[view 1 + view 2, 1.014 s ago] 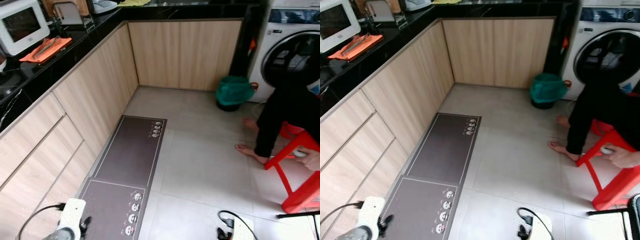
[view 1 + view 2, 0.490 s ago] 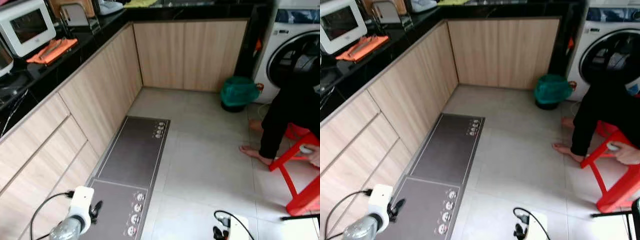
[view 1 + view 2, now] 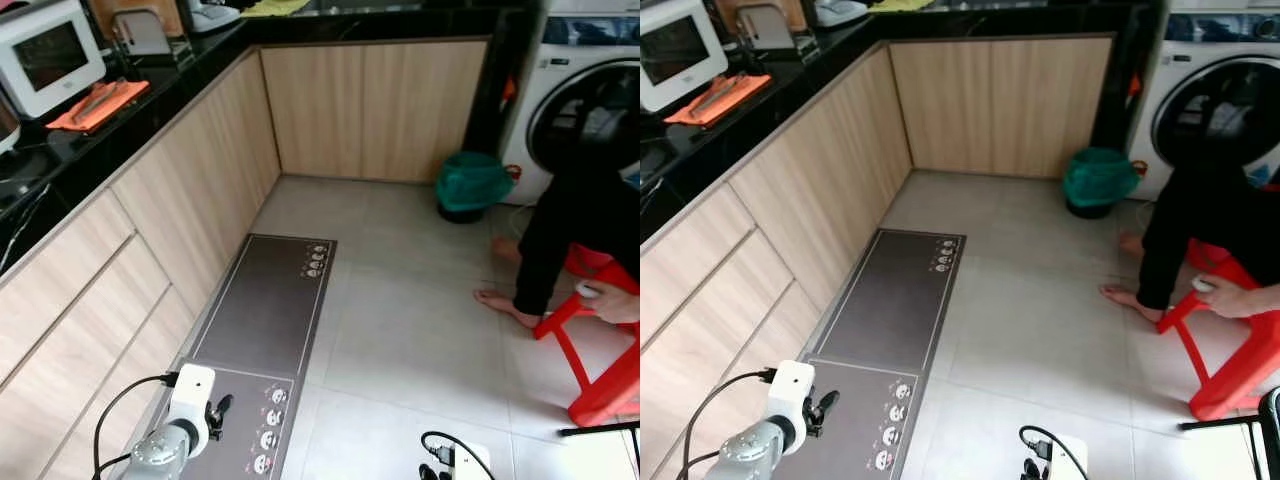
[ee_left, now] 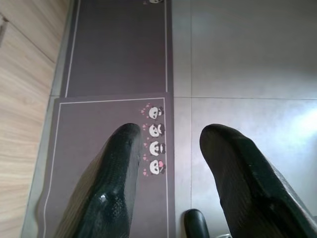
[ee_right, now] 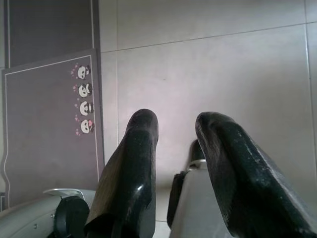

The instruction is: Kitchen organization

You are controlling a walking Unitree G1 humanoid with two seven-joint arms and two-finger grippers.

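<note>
Robot's basically between jobs here: both the left gripper [image 4: 168,163] and right gripper [image 5: 176,148] hang low over the floor with fingers apart and empty, while the stuff to organize, like the orange cloth [image 3: 96,103], sits on the black worktop [image 3: 150,75].

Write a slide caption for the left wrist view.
Open left pincer hanging above the dark panda mat and grey floor tiles.

Person [image 3: 585,225]: right edge of frame, upper body cut off. Red stool [image 3: 600,345]: lower right, partly cropped. Microwave [image 3: 45,50]: upper left, top cropped; items on orange cloth [image 3: 97,103] too small to identify.
</note>
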